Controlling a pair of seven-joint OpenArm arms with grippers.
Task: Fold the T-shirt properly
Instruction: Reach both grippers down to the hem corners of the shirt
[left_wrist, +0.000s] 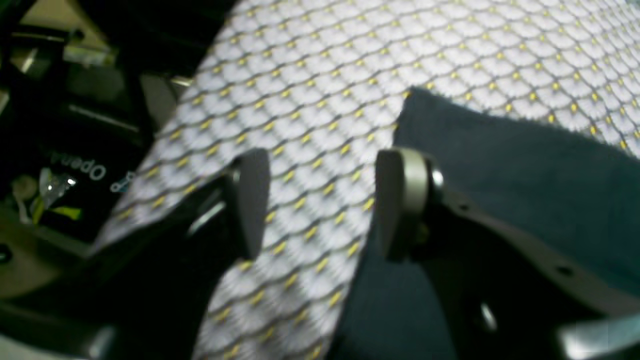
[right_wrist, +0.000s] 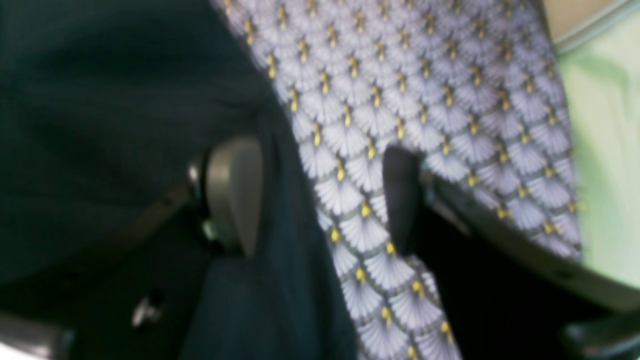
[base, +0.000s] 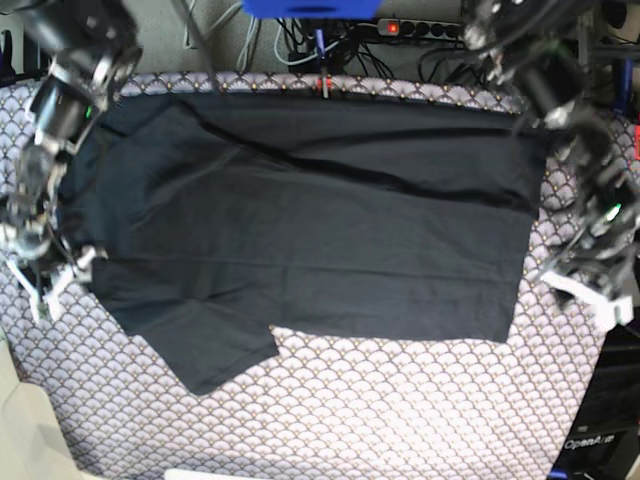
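Your base view looks down at a slant over the table (base: 330, 420). Each wrist view sits close behind its tool, the left tool (left_wrist: 320, 205) and right tool (right_wrist: 320, 195), facing the cloth-covered surface ahead; all three share it.

A robotics lab: patterned tablecloth (base: 400, 400), power strip (base: 415, 30) with tangled cables (base: 290, 40) behind.

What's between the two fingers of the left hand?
Only bare patterned tablecloth; the T-shirt edge lies under one finger, as the left wrist view shows.
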